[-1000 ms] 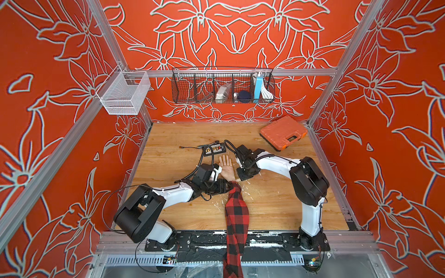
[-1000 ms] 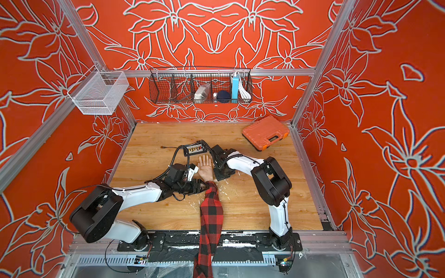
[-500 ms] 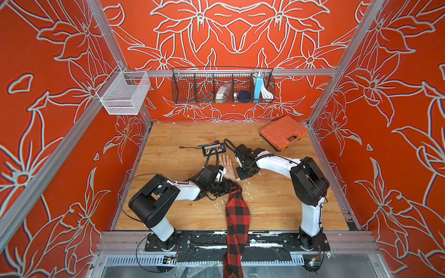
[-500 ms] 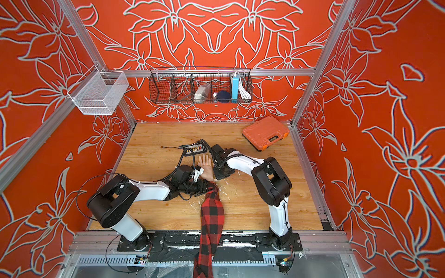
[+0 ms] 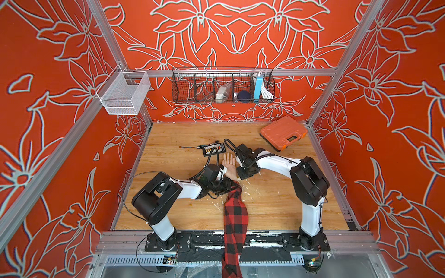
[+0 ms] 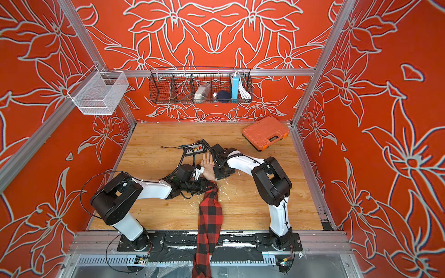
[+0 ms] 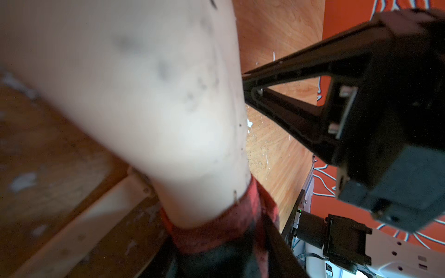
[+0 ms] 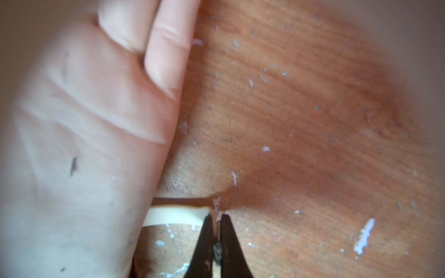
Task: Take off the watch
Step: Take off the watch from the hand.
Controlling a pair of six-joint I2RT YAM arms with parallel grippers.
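1. Watch [image 8: 177, 213]: only cream strap showed, in both wrist views. It came out from under the wrist of the dummy hand [image 8: 79, 144] and lay on the table [image 8: 313, 120]. The case was not seen.
2. Right gripper [image 8: 217, 215]: jaws closed together, tips down at the table, the strap's free end pinched between them.
3. Left gripper [image 5: 224, 173]: at the opposite side of the same wrist. The left wrist view showed one black finger [image 7: 289, 118] just beside the forearm. The second finger was not seen, so hold could not be told; the jaws were partly open and closing.
4. Dummy hand lay palm up between the two grippers in both top views. Its forearm wore a plaid sleeve [image 5: 236, 216] that ran to the front edge.
5. Small black board [image 5: 213, 149] with wires lay just beyond the fingertips.
6. Orange case [image 5: 283, 132] sat at the back right corner, well apart.
7. A black wire basket [image 5: 185, 89] hung on the back wall.
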